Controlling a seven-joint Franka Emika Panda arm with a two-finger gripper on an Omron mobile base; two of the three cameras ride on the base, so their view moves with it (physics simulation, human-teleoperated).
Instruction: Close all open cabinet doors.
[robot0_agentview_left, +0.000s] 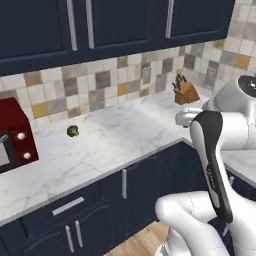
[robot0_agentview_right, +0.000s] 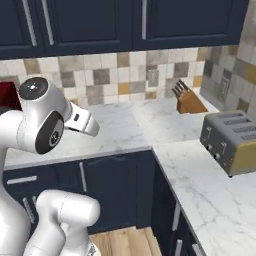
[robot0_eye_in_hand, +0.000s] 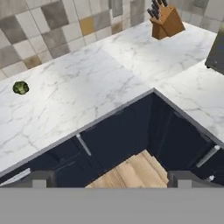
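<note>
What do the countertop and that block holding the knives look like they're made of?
The countertop looks like polished white marble, or an imitation of it: pale with thin grey veins. The knife block looks like plain wood, a warm orange-brown with a matte face; the knife handles in it are dark, perhaps plastic.

Doors (robot0_agentview_left: 125, 20): matt navy, slim silver metal handles. Counter (robot0_agentview_left: 110, 140): smooth white marble. Backsplash (robot0_agentview_right: 100, 75): mixed matt tiles. Knife block (robot0_eye_in_hand: 165, 21): wood. Toaster (robot0_agentview_right: 232, 140): grey metal.
</note>
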